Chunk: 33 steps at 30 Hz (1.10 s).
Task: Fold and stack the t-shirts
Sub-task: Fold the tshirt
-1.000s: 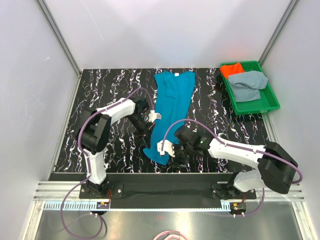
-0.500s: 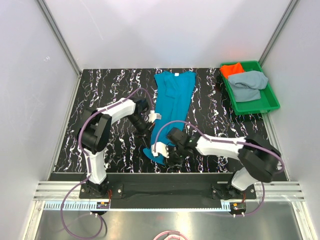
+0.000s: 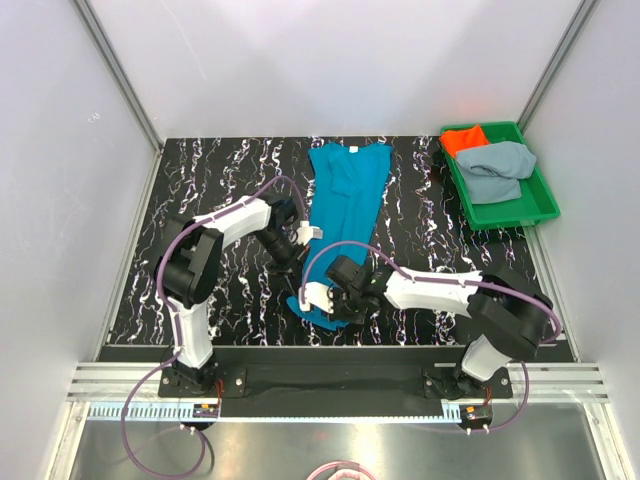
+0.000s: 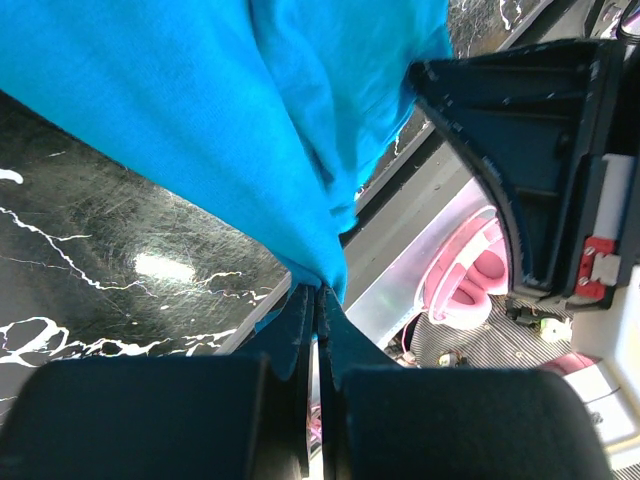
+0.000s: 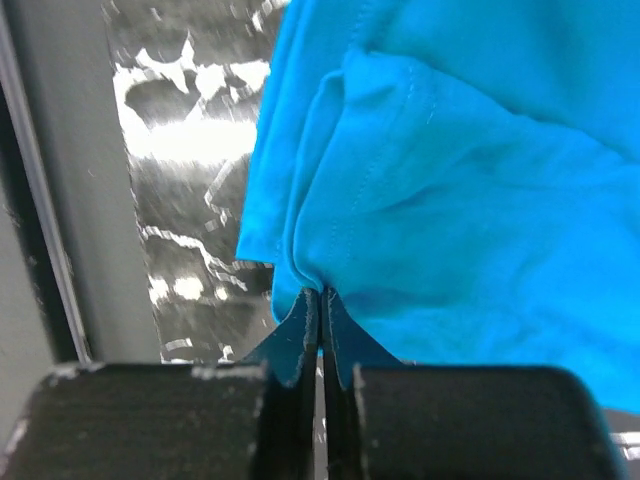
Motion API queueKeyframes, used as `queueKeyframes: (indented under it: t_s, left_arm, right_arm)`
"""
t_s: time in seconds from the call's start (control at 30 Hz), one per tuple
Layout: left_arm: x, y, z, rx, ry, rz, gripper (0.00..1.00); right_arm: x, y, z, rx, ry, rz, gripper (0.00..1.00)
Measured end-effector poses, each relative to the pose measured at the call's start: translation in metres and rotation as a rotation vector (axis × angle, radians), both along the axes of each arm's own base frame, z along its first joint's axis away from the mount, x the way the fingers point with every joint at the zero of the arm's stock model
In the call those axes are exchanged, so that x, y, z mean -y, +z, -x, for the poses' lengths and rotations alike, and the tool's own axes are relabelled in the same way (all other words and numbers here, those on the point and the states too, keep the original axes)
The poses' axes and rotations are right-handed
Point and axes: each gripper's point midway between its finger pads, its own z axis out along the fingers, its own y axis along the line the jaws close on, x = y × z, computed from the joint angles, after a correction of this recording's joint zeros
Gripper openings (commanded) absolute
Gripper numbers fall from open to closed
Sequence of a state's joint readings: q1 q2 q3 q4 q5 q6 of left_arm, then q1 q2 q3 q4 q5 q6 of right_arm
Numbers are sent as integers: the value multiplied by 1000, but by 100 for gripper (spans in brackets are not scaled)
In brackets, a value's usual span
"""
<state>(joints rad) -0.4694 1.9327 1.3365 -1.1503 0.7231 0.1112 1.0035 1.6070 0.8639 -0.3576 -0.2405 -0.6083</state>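
Note:
The teal-blue t-shirt [image 3: 345, 195] lies as a long narrow strip down the middle of the black marbled table, collar at the far end. My left gripper [image 3: 293, 262] is shut on its left edge near the hem; in the left wrist view the cloth [image 4: 250, 120] hangs from my pinched left gripper [image 4: 320, 290]. My right gripper [image 3: 335, 305] is shut on the near hem corner; the right wrist view shows the cloth [image 5: 470, 180] bunched into my closed right gripper [image 5: 322, 292]. An orange-red t-shirt [image 3: 465, 138] and a grey-blue t-shirt [image 3: 497, 168] lie in the tray.
The green plastic tray [image 3: 546, 202] sits at the back right corner of the table. White walls with metal frame posts enclose the table on three sides. A black rail [image 3: 330, 352] runs along the near edge by the arm bases.
My right gripper moved left along the near hem and closed on the teal-blue t-shirt. The left gripper kept its hold and stayed in place.

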Motion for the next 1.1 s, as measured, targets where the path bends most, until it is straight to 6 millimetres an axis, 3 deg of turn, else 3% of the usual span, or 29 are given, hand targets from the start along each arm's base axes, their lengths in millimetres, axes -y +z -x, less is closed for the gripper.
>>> queueKeyframes:
  t_s: [0.27,0.33,0.4,0.47,0.53,0.67,0.7,0.73,0.77,0.87,0.97,1.1]
  left_arm:
    - [1,2,-2,2,7,-1,0]
    - [2,3,-4,9,6,2,18]
    - [5,5,-8,21,1,4,21]
    - [6,3,-11,37,-7,-5,17]
    - [5,1,-13,54,-20,-26,0]
    - [5,-1,-14,70,-39,-37,0]
    - [5,0,-15,73,-42,-37,2]
    - [5,0,-16,75,-45,-37,11]
    - [5,0,-17,80,-50,-35,34]
    - [2,-2,-15,89,-58,-46,52]
    - [-11,-8,4,64,-54,-80,63]
    - [-24,-14,31,-37,-37,-130,64]
  right_arm:
    - [21,23,-8,89,3,58,0]
    - [19,36,-12,116,7,42,0]
    - [18,51,-18,149,8,21,0]
    - [15,62,-21,174,7,-1,0]
    - [16,70,-24,188,1,-15,0]
    - [26,72,-32,186,-37,-5,0]
    - [30,71,-36,185,-52,0,0]
    - [33,71,-40,184,-66,5,0]
    - [36,72,-43,185,-79,7,0]
    - [40,77,-53,193,-107,1,0]
    - [39,82,-58,201,-117,-9,0]
    - [39,81,-58,199,-117,-8,0]
